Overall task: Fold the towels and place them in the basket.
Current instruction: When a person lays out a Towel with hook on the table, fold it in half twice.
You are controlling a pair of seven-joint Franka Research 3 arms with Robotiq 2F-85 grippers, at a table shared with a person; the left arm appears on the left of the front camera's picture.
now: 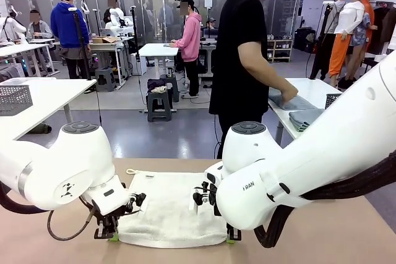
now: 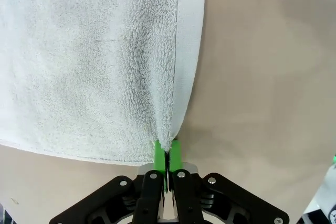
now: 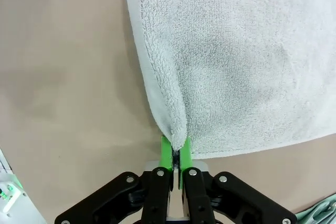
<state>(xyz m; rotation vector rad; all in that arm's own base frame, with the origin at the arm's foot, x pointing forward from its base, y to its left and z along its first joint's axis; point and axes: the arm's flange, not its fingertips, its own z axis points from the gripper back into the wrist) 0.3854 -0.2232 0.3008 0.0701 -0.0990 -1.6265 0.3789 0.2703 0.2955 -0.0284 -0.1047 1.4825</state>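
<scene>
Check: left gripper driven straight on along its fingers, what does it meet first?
The cream-white towel: the left gripper is shut on its corner, so likely just that fold, then the table beneath; gap unclear.

towel: cream-white terry cloth, rough looped pile, flat woven hem
table: tan, smooth, matt
my pads: bright green, matt, rubbery look
my claw links: black plastic, faint sheen
my arm shells: white, glossy
</scene>
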